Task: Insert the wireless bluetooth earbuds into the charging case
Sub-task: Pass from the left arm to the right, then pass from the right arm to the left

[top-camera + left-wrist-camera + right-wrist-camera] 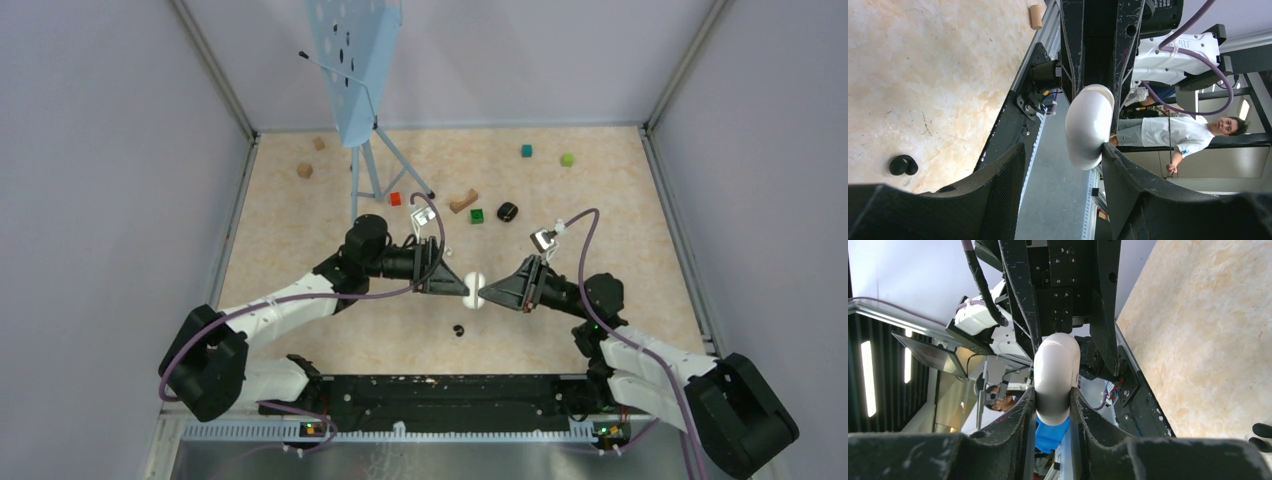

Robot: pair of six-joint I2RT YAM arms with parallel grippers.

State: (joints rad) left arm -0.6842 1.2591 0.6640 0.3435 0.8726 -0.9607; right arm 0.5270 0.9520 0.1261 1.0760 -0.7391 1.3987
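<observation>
From above, my two arms reach toward each other over the middle of a pale marbled table (620,200). A small white charging case (474,290) hangs in the air between them. My left gripper (463,287) is at its left side and my right gripper (485,295) at its right. One black earbud (459,330) lies on the table just near of the case, touched by nothing. Farther off sit a red cube (395,198), a green cube (477,215), a curved wooden block (463,202) and a black rounded lump (507,211). A blue stand (360,70) rises at the far side.

From my left wrist, my left fingers stand wide apart. The charging case (1090,125) touches the inner edge of one finger (1128,185) only, and the other finger is well clear of it. The right gripper comes in from the top of the view with a finger on either side of the case. The black earbud (903,165) lies on the table at the lower left.

From my right wrist, my right fingers (1023,425) are pinched onto the charging case (1055,375), one pressing each side. The left gripper's fingers spread wide beyond it. The black earbud (1262,435) shows at the right edge, cut off. I cannot tell whether the case lid is open.
</observation>
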